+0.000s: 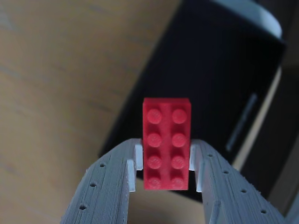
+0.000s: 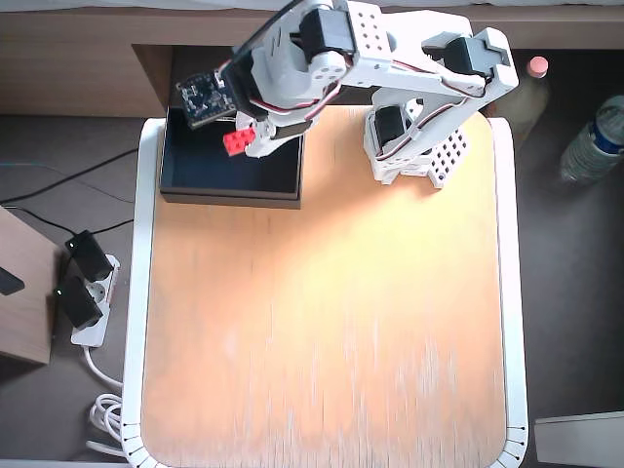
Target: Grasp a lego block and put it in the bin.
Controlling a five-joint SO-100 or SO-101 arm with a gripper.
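While daylight is falling across it, the table [image 2: 322, 331] is showing a pale wooden top with a white rim and rounded corners, seen in the overhead view. Grey floor is lying around it; at about nine o'clock from the table's middle a white power strip [image 2: 90, 307] with black plugs is sitting on the floor, its white cable coiling toward seven o'clock. At about two o'clock a clear plastic bottle [image 2: 593, 141] is lying off the table, and a second bottle with a pink cap [image 2: 535, 76] is standing nearer the arm's base [image 2: 414, 146], which is sitting at the table's twelve o'clock edge.

The bin [image 2: 210, 174] is resting at the table's eleven o'clock corner, black, shallow and dark inside. The arm is reaching from its base toward ten o'clock, over the bin.

The lego block [image 1: 167, 143] is bright red, two studs wide and four long, eight round studs facing the wrist camera. The gripper [image 1: 166, 163] is pinching it, the jaws pressing white pads against its two long sides near its lower half. In the overhead view the block [image 2: 238, 141] is hanging above the bin's interior, clear of the walls.
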